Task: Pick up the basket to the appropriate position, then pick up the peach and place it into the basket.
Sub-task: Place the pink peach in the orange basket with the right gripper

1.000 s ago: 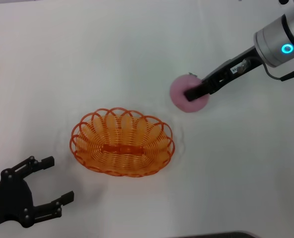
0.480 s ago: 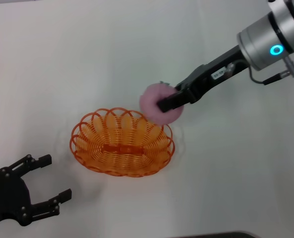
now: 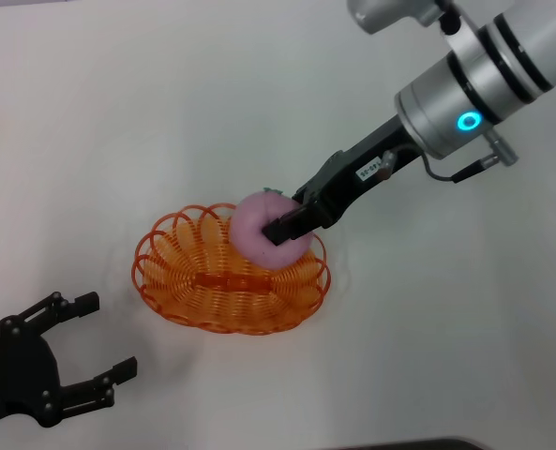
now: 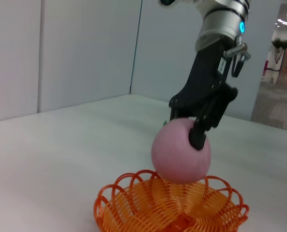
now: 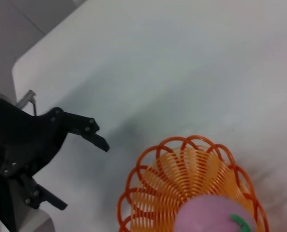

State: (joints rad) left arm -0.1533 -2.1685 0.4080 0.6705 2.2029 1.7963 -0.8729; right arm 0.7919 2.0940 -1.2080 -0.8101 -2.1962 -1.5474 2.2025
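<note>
The orange wire-loop basket (image 3: 188, 272) sits on the white table in the head view. My right gripper (image 3: 287, 227) is shut on the pink peach (image 3: 257, 230) and holds it over the basket's right half, just above the rim. The left wrist view shows the peach (image 4: 181, 151) hanging in the right gripper (image 4: 197, 133) close above the basket (image 4: 148, 208). The right wrist view looks down on the basket (image 5: 177, 174) and the peach (image 5: 208, 216) with its green leaf mark. My left gripper (image 3: 111, 336) is open and empty, parked left of and nearer than the basket.
The white table (image 3: 118, 112) stretches around the basket with nothing else on it. The left gripper (image 5: 78, 169) also shows in the right wrist view, beside the basket. A wall stands behind the table's far edge in the left wrist view.
My right gripper has carried the peach leftward and toward me, from the table right of the basket to over the basket's right half. The basket and left arm have not moved.
</note>
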